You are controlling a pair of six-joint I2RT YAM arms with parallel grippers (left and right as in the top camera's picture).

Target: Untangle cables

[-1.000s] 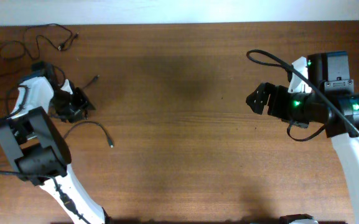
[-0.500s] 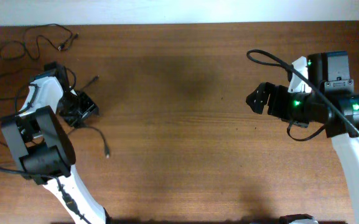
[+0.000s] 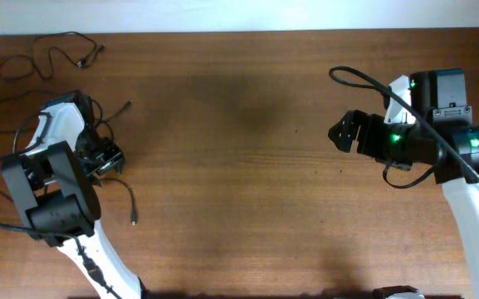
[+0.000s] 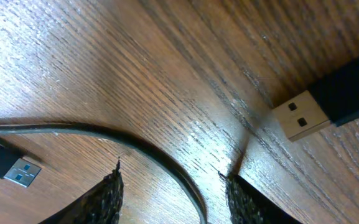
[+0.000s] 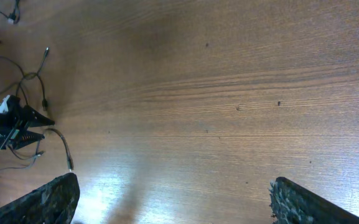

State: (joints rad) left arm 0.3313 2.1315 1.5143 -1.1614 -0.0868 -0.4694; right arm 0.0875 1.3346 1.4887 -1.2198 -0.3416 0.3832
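Since the earlier frame, my left gripper (image 3: 110,159) has shifted lower in the frame, dragging a plug end (image 3: 133,220) with it. Its jaws stand apart, with one cord (image 4: 135,142) running between them. My right gripper (image 3: 343,133) is also apart, idle at frame right. One separated cable (image 3: 48,51) lies at the counter's (image 3: 239,183) upper left. I judge the cables (image 3: 98,112) beside the left gripper still bunched.
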